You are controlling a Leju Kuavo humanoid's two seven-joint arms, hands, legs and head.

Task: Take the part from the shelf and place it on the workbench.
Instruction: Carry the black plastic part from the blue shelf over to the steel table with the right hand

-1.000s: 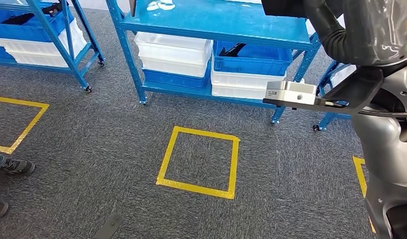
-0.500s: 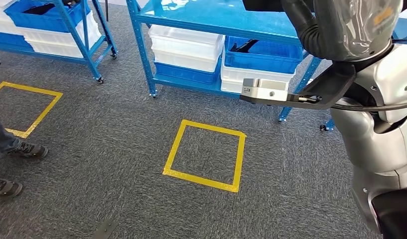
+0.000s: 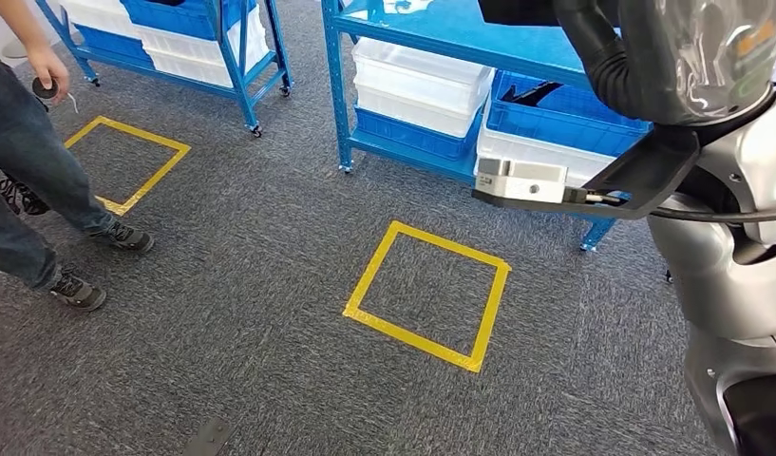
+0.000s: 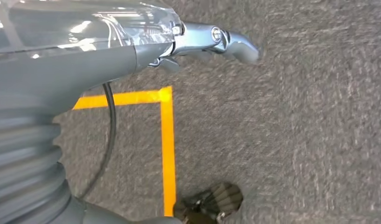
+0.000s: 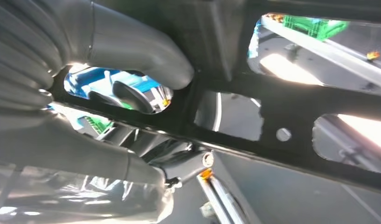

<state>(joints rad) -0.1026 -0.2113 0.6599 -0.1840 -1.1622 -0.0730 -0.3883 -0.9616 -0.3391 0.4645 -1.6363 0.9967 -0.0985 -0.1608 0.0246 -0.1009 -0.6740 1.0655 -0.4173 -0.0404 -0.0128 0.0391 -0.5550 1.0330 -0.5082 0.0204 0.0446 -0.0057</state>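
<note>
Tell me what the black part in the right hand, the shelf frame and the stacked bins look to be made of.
Black part: apparently sheet metal or rigid plastic, flat with cut-out windows and a glossy dark finish.
Shelf frame: probably steel, painted glossy blue; thin angled posts on casters.
Bins: likely moulded plastic, white and blue, with rimmed stackable edges.
Right hand grips the part.
</note>
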